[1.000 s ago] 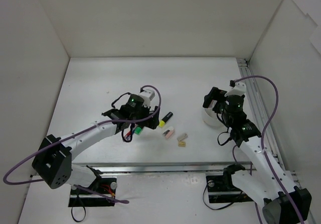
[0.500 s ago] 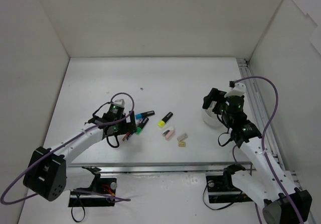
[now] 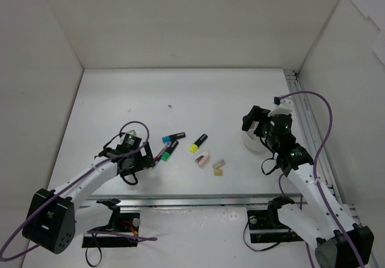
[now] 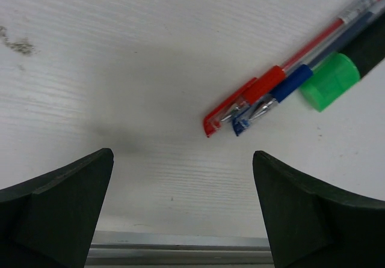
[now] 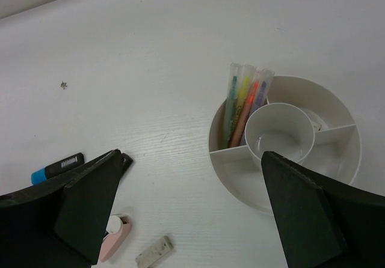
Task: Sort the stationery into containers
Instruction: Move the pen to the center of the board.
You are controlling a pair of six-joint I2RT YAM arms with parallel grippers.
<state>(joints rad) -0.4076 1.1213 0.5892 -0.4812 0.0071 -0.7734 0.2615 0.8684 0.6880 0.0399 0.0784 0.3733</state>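
Observation:
Loose stationery lies mid-table: a blue-ended highlighter (image 3: 173,137), a green-ended one (image 3: 170,148), a red pen (image 4: 252,94) beside a blue pen (image 4: 289,82), a yellow-ended highlighter (image 3: 199,142), and pink (image 3: 203,158), grey (image 3: 219,162) and tan (image 3: 218,172) erasers. My left gripper (image 3: 135,166) (image 4: 181,155) hangs open just left of the pens, over bare table by the front edge. The white tub (image 5: 240,190) has a small cup (image 5: 280,133) inside, and coloured sticks (image 5: 243,100) fill one section. My right gripper (image 5: 192,155) is open above its left side, holding nothing.
White walls enclose the table on three sides. A metal rail (image 3: 310,130) runs along the right edge, some way to the right of the tub. In the top view the right arm (image 3: 283,139) covers most of the tub. A small dark speck (image 3: 170,106) lies further back.
My left arm has drawn back to the left and toward the near edge, uncovering the blue and green highlighters and the pens. The right arm has stayed put.

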